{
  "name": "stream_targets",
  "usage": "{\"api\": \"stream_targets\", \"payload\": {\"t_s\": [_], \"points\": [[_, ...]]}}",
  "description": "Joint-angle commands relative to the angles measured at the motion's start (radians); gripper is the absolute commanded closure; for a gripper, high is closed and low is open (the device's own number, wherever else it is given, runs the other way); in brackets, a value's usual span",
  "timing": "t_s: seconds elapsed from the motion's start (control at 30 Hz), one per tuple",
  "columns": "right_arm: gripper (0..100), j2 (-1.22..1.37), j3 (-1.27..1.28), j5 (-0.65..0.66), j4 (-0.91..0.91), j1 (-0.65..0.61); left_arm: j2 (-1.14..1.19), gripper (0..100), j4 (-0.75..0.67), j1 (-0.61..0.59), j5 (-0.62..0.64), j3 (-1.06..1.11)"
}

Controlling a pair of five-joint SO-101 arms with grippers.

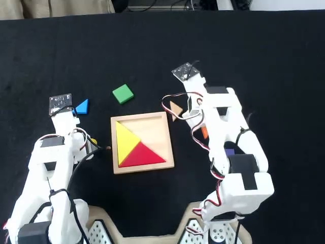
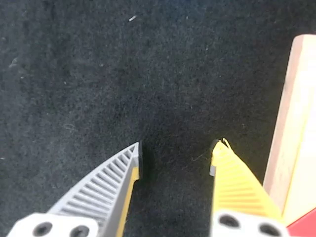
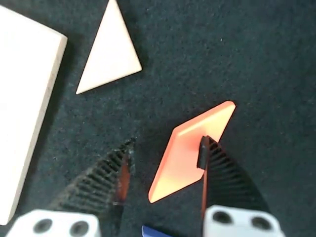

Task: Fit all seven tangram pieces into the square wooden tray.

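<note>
The square wooden tray (image 1: 143,168) holds a yellow triangle (image 1: 126,138) and a red triangle (image 1: 143,155). My left gripper (image 1: 95,145) (image 2: 177,154) is open low over bare cloth, just beside the tray's left edge (image 2: 290,123). My right gripper (image 1: 202,127) (image 3: 165,154) is open right of the tray, over an orange parallelogram (image 3: 190,148) (image 1: 204,132). One fingertip (image 3: 202,153) overlaps the piece and the other fingertip (image 3: 126,160) stands off its edge. A tan triangle (image 3: 111,52) (image 1: 175,109) lies near the tray's corner (image 3: 29,74).
A green square (image 1: 123,94) and a blue triangle (image 1: 82,107) lie behind the tray to the left. A purple piece (image 1: 229,151) shows beside the right arm. Black cloth covers the table, with open room at the back.
</note>
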Motion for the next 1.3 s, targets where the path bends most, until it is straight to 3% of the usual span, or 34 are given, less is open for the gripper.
{"api": "stream_targets", "payload": {"t_s": [0.0,1.27], "points": [[80.8,0.002,-0.028,0.009,0.006,0.015,-0.021,77,-0.005,0.015,0.005,-0.002],[80.9,0.004,0.051,0.058,-0.003,0.087,-0.021,77,-0.005,0.008,0.005,-0.002]]}}
